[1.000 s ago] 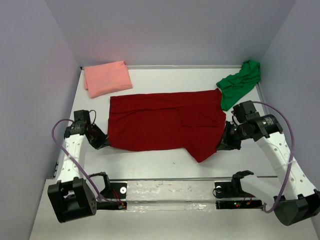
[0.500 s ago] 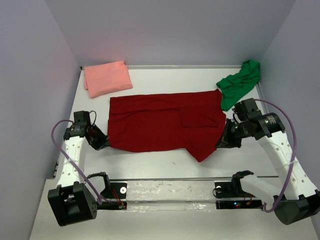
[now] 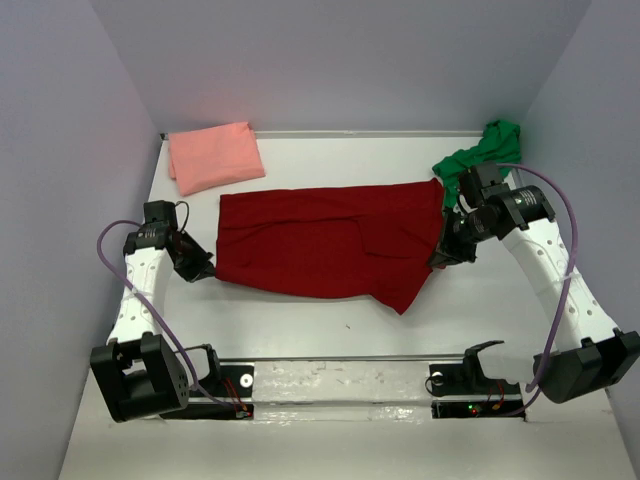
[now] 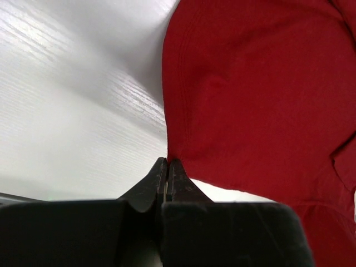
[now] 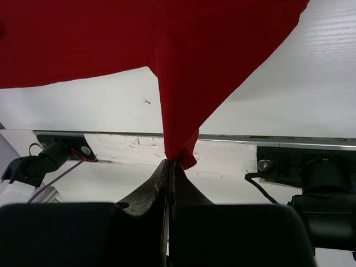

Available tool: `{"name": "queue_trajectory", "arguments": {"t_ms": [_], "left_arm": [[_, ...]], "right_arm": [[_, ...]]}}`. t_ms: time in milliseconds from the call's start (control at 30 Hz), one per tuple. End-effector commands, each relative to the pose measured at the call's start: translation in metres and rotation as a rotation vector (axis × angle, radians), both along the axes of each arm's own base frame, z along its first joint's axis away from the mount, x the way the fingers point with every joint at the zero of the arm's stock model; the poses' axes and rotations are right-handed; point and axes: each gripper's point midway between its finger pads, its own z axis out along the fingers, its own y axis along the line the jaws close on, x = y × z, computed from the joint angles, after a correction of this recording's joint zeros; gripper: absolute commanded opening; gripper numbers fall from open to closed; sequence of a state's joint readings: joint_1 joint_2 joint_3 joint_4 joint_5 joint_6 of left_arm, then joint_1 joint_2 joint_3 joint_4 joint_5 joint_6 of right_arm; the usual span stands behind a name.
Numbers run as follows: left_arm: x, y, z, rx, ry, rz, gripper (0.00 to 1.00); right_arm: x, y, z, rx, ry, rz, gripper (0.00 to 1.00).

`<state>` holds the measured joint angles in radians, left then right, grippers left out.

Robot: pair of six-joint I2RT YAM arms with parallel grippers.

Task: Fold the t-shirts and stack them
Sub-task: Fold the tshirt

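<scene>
Seen from above, the dark red t-shirt (image 3: 330,245) lies mid-table, long axis running left to right. The salmon pink t-shirt (image 3: 215,157) is at the far left and the green t-shirt (image 3: 482,160) at the far right. Only the wrist views show the grips: the left gripper (image 4: 167,166) is pinched on the red shirt's near-left corner, and the right gripper (image 5: 169,164) is clamped on cloth drawn to a point.

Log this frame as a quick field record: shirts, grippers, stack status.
dark red t-shirt: mid-table, near edge held up by both grippers
salmon pink t-shirt: folded, far-left corner
green t-shirt: crumpled, far-right corner
left gripper: jaws shut on dark red t-shirt's near-left corner
right gripper: jaws shut on dark red t-shirt's right end, cloth held above the table
stack: not started
</scene>
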<state>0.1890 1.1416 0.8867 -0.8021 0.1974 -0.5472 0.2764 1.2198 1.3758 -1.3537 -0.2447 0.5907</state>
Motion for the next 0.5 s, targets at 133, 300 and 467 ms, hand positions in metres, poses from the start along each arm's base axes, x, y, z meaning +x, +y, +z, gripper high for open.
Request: {"name": "queue_trajectory", "arguments": {"t_ms": [133,300,467], "left_arm": [[0.022,0.012,0.012,0.02,-0.018,0.015,0.0],[0.03,0.019,0.011,0.022,-0.014,0.024,0.0],[0.039,0.023,0.016,0.02,-0.021,0.031,0.0]], "right_arm": [[0.011,-0.017,0.004,-0.101,0.024,0.026,0.0],[0.031,-0.026,0.007,-0.121,-0.004,0.017,0.0],[0.051,-0.029,0.021,-0.119,-0.057,-0.003,0.0]]}}
